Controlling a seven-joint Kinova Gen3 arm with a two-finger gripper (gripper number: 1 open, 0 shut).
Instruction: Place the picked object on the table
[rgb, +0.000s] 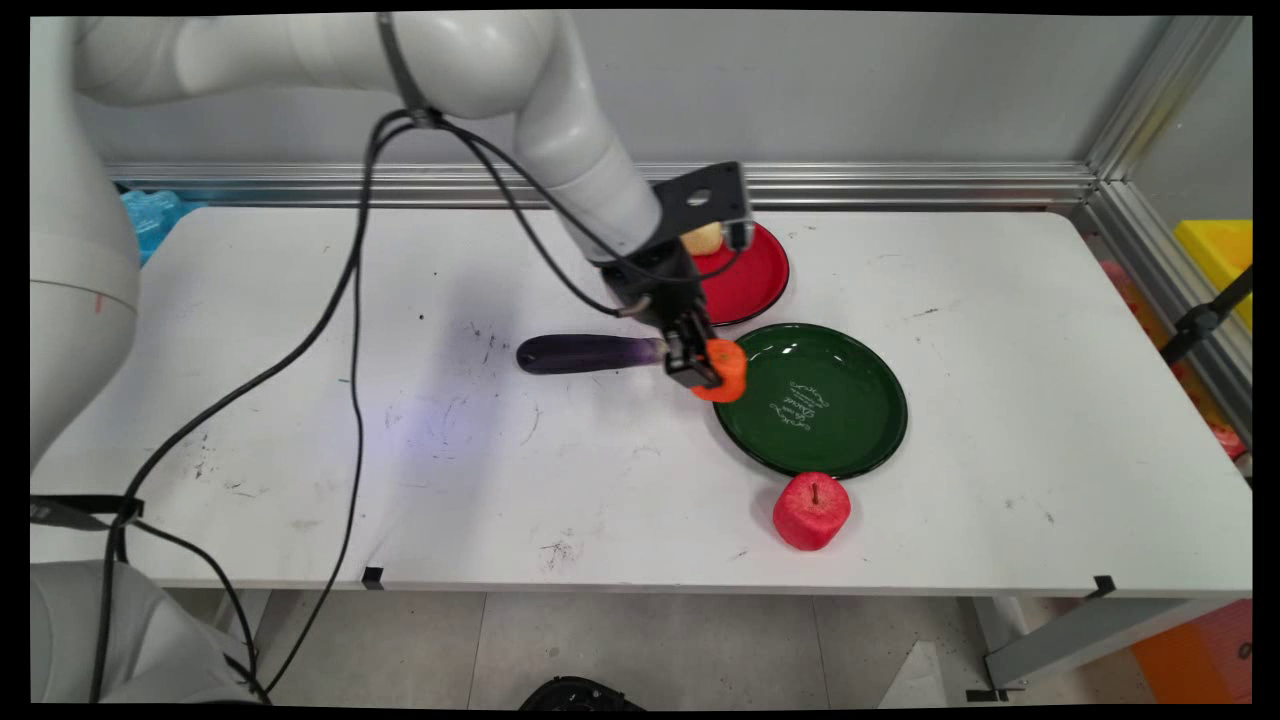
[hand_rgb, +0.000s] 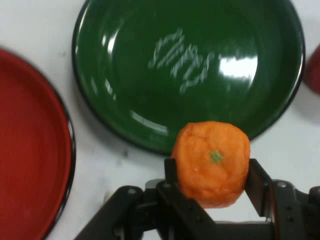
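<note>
My gripper (rgb: 712, 368) is shut on an orange (rgb: 727, 370), held at the left rim of the green plate (rgb: 830, 420). In the hand view the orange (hand_rgb: 212, 162) sits squeezed between the two black fingers (hand_rgb: 172, 172), with the green plate (hand_rgb: 125, 80) just beyond it and the red plate (hand_rgb: 30, 140) at the left. A dark purple eggplant (rgb: 585, 353) lies on the table just left of the gripper. The red plate (rgb: 755, 280) lies behind the gripper, with a pale yellow fruit (rgb: 703, 240) on it, partly hidden by the hand.
A red apple (rgb: 811, 510) stands near the table's front edge, just in front of the green plate; its edge (hand_rgb: 314, 70) shows at the right of the hand view. Black cables (rgb: 350, 330) hang from the arm over the table's left half.
</note>
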